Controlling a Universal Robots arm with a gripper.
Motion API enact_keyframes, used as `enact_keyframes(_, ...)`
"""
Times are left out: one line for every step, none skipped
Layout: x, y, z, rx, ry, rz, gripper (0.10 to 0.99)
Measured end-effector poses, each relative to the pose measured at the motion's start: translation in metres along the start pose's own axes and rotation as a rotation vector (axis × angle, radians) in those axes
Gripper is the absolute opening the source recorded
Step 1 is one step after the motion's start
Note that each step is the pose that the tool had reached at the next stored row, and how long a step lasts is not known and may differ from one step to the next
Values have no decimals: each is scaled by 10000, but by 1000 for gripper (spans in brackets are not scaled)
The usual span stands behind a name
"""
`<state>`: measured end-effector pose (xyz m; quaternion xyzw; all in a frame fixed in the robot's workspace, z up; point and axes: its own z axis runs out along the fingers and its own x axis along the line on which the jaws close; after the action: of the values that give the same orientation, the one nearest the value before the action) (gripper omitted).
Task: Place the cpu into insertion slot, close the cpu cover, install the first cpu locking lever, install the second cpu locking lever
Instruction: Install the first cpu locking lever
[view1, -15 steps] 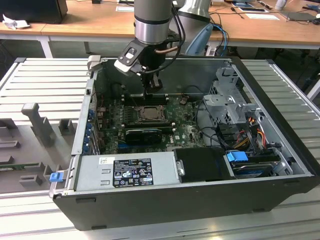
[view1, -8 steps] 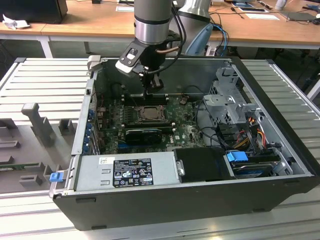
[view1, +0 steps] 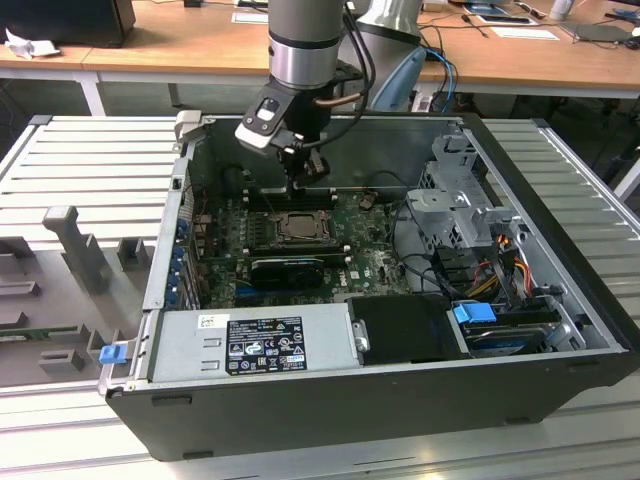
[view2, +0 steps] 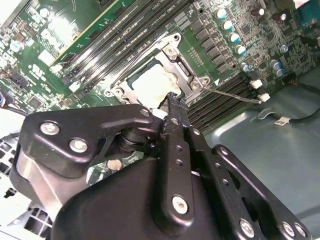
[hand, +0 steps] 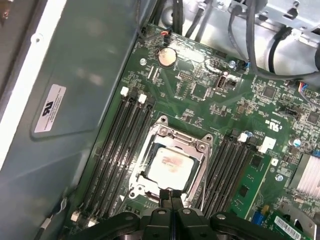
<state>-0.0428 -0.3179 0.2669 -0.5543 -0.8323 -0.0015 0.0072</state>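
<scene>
**A:** Work surface?

**B:** Ribbed metal table (view1: 80, 160); open computer case (view1: 400, 400) on it, board facing up.

**A:** Cpu position and handling?

**B:** The cpu (hand: 167, 165) lies flat in the insertion slot (hand: 134, 191), with the cpu cover (hand: 200, 165) apparently down around it. Judged light, rigid and fragile: grip opposite edges only.

**A:** Gripper?

**B:** Gripper (hand: 170, 192) fingers together, holding nothing, tips just beside the slot's rim.

The exterior view overlooks the open case (view1: 400, 400), perhaps from its front; both wrist views closely share the insertion slot (hand: 200, 169) (view2: 187, 75).
</scene>
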Motion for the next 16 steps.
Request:
enact_keyframes(0,0,0,2,-1,-211,106)
enact_keyframes(0,0,0,5,-2,-387,106)
enact_keyframes(0,0,0,6,-3,-508,106)
enact_keyframes(0,0,0,9,-4,-684,106)
enact_keyframes(0,0,0,11,-5,-849,106)
enact_keyframes(0,0,0,13,-5,-957,106)
enact_keyframes(0,0,0,15,-7,-1135,106)
enact_keyframes(0,0,0,17,-7,-1292,106)
enact_keyframes(0,0,0,19,-8,-1418,106)
enact_keyframes(0,0,0,22,-9,-1555,106)
enact_keyframes(0,0,0,23,-9,-1671,106)
enact_keyframes(0,0,0,26,-10,-1908,106)
enact_keyframes(0,0,0,28,-12,-2026,106)
enact_keyframes(0,0,0,29,-12,-2151,106)
enact_keyframes(0,0,0,32,-13,-2334,106)
enact_keyframes(0,0,0,33,-13,-2439,106)
